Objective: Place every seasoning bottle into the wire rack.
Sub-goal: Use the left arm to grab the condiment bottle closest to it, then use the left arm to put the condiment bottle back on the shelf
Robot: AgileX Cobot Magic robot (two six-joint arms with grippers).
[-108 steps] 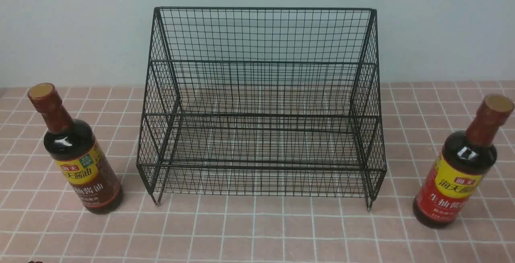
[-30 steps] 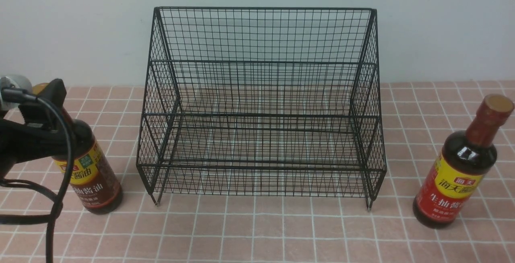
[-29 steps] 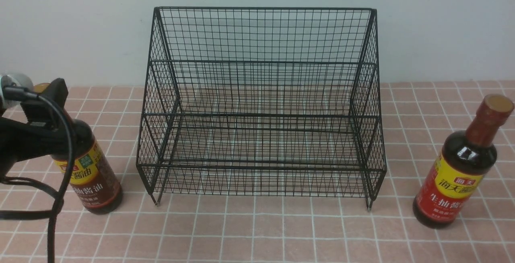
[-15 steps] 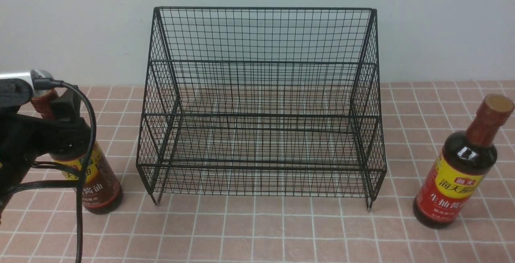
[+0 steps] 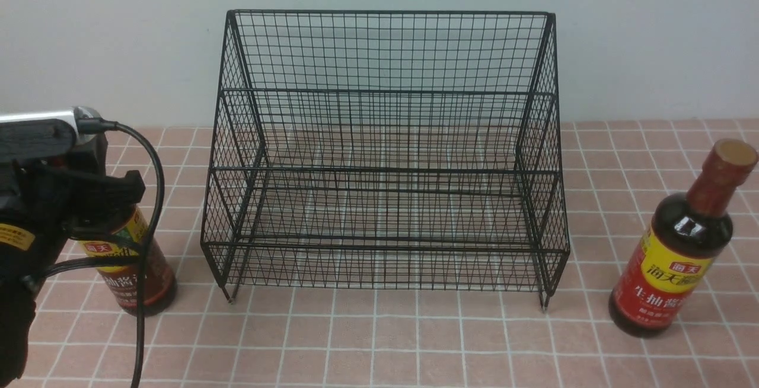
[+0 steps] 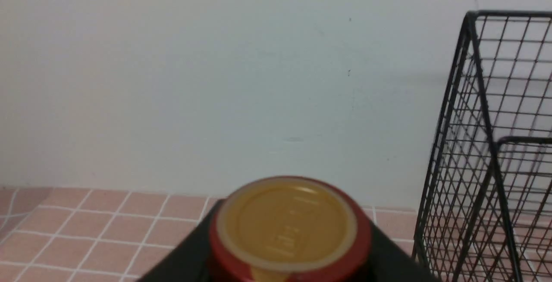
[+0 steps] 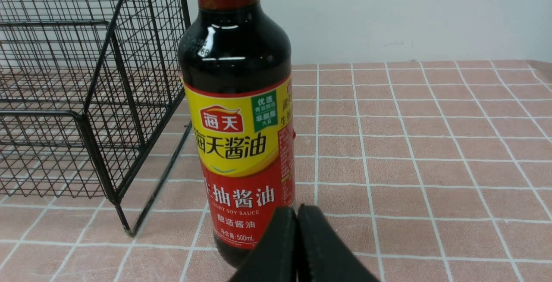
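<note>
— Which jaws are nearer a bottle?
— My left jaws. They flank the neck of the dark soy-sauce bottle with the yellow-and-brown label (image 5: 133, 269), under its tan cap (image 6: 286, 224). I cannot tell whether they are pinching it. It stands upright on the pink tiled counter (image 5: 415, 340).
— And the right?
— My right jaws are pressed together, empty, just before the upright yellow-and-red-labelled bottle (image 7: 241, 135).
— Where next?
— Up, then inward, I judge: the black wire-mesh rack (image 5: 385, 139) stands between the bottles.

Front view faces the wire rack (image 5: 385, 91) squarely; both wrist views catch its ends
</note>
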